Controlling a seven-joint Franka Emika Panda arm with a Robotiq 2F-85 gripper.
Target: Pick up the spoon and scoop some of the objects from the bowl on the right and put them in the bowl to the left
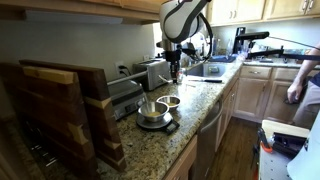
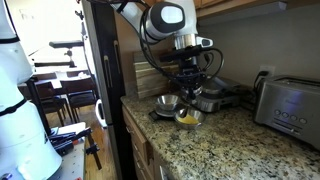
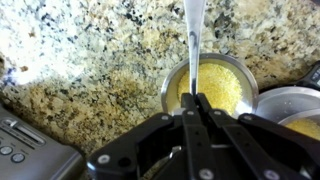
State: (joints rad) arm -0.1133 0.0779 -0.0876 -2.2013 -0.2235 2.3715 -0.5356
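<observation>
My gripper [image 3: 197,103] is shut on the handle of a metal spoon [image 3: 192,35], which points to the top of the wrist view. Right under it sits a steel bowl [image 3: 240,68] filled with fine yellow grains [image 3: 218,85]. A second steel bowl [image 3: 290,100] lies at the right edge of the wrist view. In both exterior views the gripper [image 1: 174,70] [image 2: 187,80] hovers over the two bowls: the bowl of yellow grains [image 2: 187,118] in front and another bowl [image 2: 166,102] behind it. The bowls also show on the counter [image 1: 152,110] [image 1: 170,101].
Speckled granite counter [image 3: 80,70] [image 2: 240,145]. A toaster [image 2: 288,98] stands at the right. Wooden boards fill the near foreground. A silver appliance [image 2: 215,95] sits behind the bowls. A person's arm [image 1: 303,75] is at the far right.
</observation>
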